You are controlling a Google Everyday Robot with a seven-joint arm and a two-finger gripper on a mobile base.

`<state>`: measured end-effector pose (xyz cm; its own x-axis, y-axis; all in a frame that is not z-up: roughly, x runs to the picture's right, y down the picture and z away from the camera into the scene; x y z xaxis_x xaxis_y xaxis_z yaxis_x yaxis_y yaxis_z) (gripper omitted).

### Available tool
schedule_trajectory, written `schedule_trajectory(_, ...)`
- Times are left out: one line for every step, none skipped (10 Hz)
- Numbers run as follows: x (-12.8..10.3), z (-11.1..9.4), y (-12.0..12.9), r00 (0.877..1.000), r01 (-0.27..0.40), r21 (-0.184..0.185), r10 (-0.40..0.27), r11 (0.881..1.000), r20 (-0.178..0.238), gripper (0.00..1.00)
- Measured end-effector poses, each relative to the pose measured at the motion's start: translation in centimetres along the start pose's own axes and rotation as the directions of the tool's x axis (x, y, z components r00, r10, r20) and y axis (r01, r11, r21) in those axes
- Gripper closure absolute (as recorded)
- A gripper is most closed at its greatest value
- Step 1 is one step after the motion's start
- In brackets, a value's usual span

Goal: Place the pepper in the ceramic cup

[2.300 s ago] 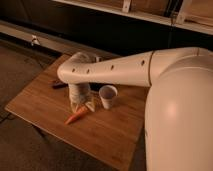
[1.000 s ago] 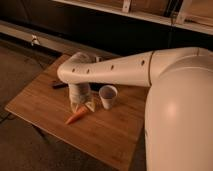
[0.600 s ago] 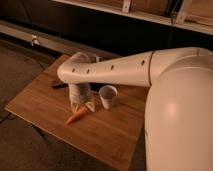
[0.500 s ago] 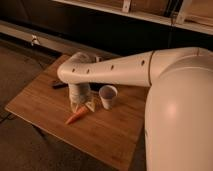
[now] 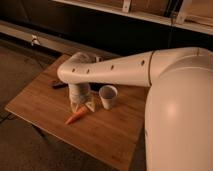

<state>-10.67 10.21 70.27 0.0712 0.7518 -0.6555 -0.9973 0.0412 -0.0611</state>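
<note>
Pincer (image 5: 83, 106) hangs spread wide and empty over the table (image 5: 35, 102), unmoved since a moment ago; pepper (image 5: 76, 117) lies near its tips, cup (image 5: 107, 96) upright just beside.

Bkgd notes. Surface (image 5: 37, 102): light-brown wood-plank top, rect., sits at an angle to cam, one corner toward bottom of view. Floor (image 5: 17, 65): dull grey-brown, matte, seen left of the surface and below its near edge. Rear wall (image 5: 105, 32): dark panel, almost black, detail unreadable. Pale rail (image 5: 55, 44) runs along wall base, diag. from upper left toward centre. Small white outlet box (image 5: 35, 39) sits on it. Light-coloured shelf edge (image 5: 150, 19) across top, w/ upright brackets (image 5: 126, 6). Lighting: dim, warm orange cast overall.
</note>
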Motion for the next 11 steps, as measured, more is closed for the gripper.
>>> schedule_trajectory(0.0,0.0,0.0,1.000,0.000,0.000,0.000,1.000,0.000,0.35)
schedule_trajectory(0.0,0.0,0.0,1.000,0.000,0.000,0.000,1.000,0.000,0.35)
schedule_trajectory(0.0,0.0,0.0,1.000,0.000,0.000,0.000,1.000,0.000,0.35)
schedule_trajectory(0.0,0.1,0.0,1.000,-0.001,0.002,0.001,1.000,0.000,0.35)
schedule_trajectory(0.1,0.1,-0.1,1.000,-0.006,0.006,0.006,1.000,0.002,0.35)
schedule_trajectory(0.3,0.2,-0.6,0.999,-0.027,0.028,0.026,0.999,0.020,0.35)
schedule_trajectory(0.3,0.2,-0.8,0.999,-0.041,0.035,0.040,0.999,0.035,0.35)
schedule_trajectory(0.6,0.5,-0.6,0.996,-0.066,0.047,0.063,0.997,0.066,0.35)
schedule_trajectory(1.2,1.0,-0.1,0.993,-0.083,0.053,0.078,0.995,0.088,0.35)
schedule_trajectory(1.8,1.5,0.3,0.989,-0.111,0.057,0.105,0.992,0.104,0.35)
schedule_trajectory(1.9,1.7,-0.3,0.984,-0.155,0.068,0.147,0.986,0.105,0.35)
